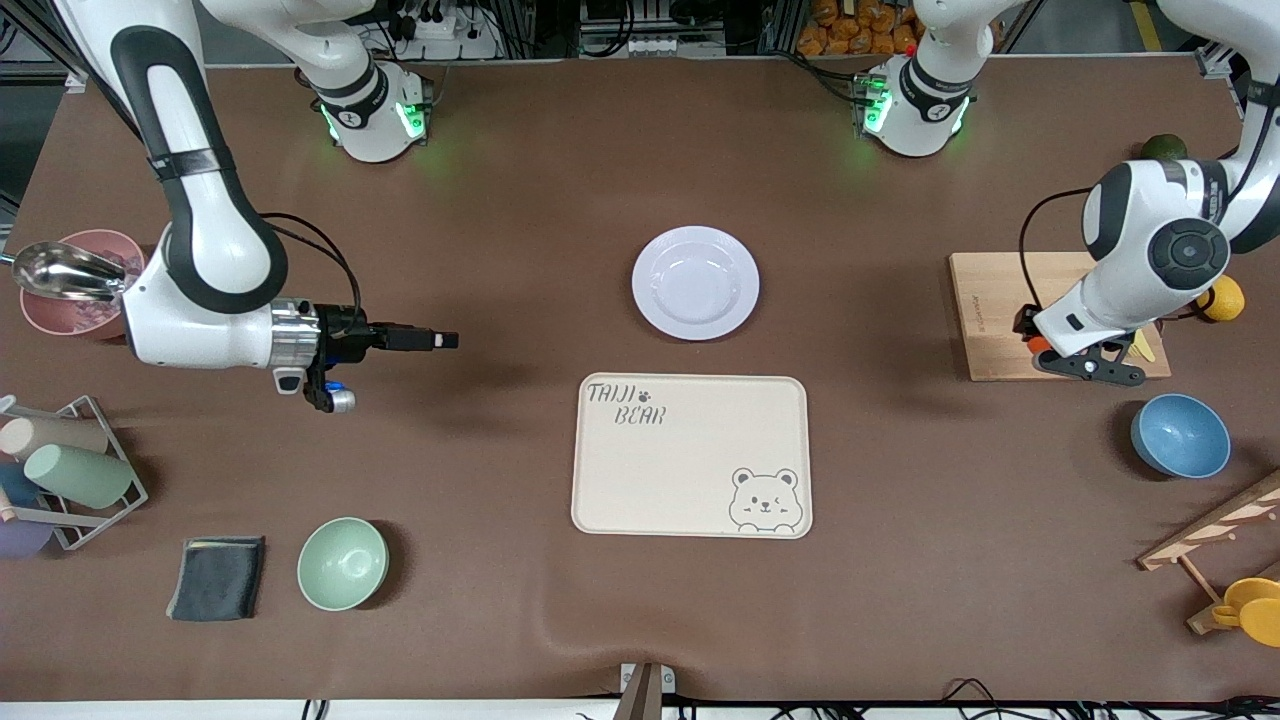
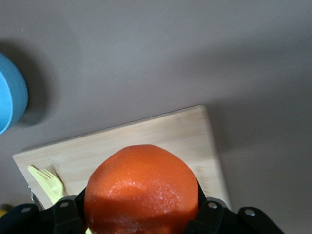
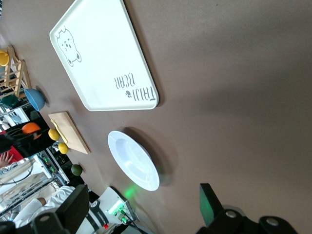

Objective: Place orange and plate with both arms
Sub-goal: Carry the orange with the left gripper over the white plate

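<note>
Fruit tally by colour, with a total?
Red-orange round orange, in the left gripper over the wooden board: 1
Yellow lemon-like fruits: 2
Dark green round fruit: 1
Total: 4
The right gripper waits open over the brown table.

Bright red-orange orange (image 2: 142,191), pale lavender-white plate (image 1: 695,282), cream tray (image 1: 690,455) printed with a bear.

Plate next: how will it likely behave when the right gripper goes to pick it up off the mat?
The plate looks glossy, so the fingers may slip on it. It lies flat on the mat with a low, wide rim, so getting under the edge could be awkward; a push would probably slide it. It seems rigid and perhaps breakable. The right gripper is open over bare mat.
</note>
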{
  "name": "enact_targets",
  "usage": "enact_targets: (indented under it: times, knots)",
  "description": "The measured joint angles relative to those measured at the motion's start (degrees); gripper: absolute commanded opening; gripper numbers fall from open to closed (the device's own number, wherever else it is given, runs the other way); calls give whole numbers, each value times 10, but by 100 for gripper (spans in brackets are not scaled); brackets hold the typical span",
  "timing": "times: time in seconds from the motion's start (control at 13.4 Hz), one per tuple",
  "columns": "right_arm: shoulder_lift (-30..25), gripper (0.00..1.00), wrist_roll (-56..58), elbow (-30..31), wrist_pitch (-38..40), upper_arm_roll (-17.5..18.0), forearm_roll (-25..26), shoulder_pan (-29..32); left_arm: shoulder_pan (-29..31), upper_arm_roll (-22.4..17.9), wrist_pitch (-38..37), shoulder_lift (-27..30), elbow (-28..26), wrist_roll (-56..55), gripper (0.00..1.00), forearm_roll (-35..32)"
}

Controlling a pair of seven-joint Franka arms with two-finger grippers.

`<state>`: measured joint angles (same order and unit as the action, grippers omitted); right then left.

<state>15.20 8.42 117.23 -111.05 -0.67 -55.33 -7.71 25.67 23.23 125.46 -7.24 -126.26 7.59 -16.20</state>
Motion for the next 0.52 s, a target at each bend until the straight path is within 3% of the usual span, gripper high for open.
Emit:
enact_targets:
  times: [0.22,0.52]
  knots:
    - [-8,100,27,37,-49,1,-36,-28,-1,83,-123,14,77,-76,4,47]
    - [-12,100,66,69,-103,1,-73,-57,-4,205,-162,10,109,-226,4,92]
